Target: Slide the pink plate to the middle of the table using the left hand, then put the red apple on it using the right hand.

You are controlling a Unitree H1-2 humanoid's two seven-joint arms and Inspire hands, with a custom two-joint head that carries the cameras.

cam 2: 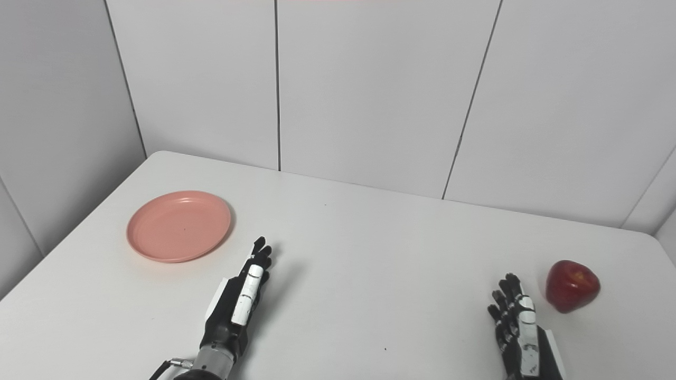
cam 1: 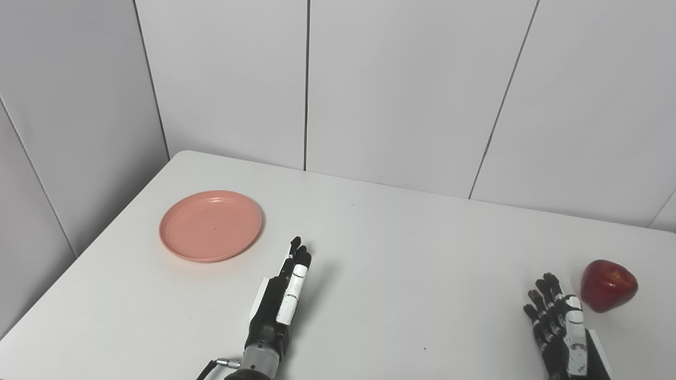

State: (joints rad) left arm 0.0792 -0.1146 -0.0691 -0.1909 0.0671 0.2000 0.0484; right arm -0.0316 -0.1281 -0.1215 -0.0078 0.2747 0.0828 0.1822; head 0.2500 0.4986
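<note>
My left hand [cam 1: 280, 301] lies released just right of the plate [cam 1: 210, 226], and my right hand [cam 1: 560, 322] rests released beside the apple [cam 1: 607, 285], both grasping nothing.

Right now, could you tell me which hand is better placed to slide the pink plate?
The left hand: it lies open just right of the pink plate, while the right hand rests far across the table beside the red apple.

Pink plate [cam 1: 210, 226] sits flat and empty on the left side of the white table [cam 1: 401, 248], round with a shallow raised rim. Far across on the right, well apart from it, the glossy red apple [cam 1: 608, 285] rests on the tabletop, tilted, stem hollow turned up.
</note>
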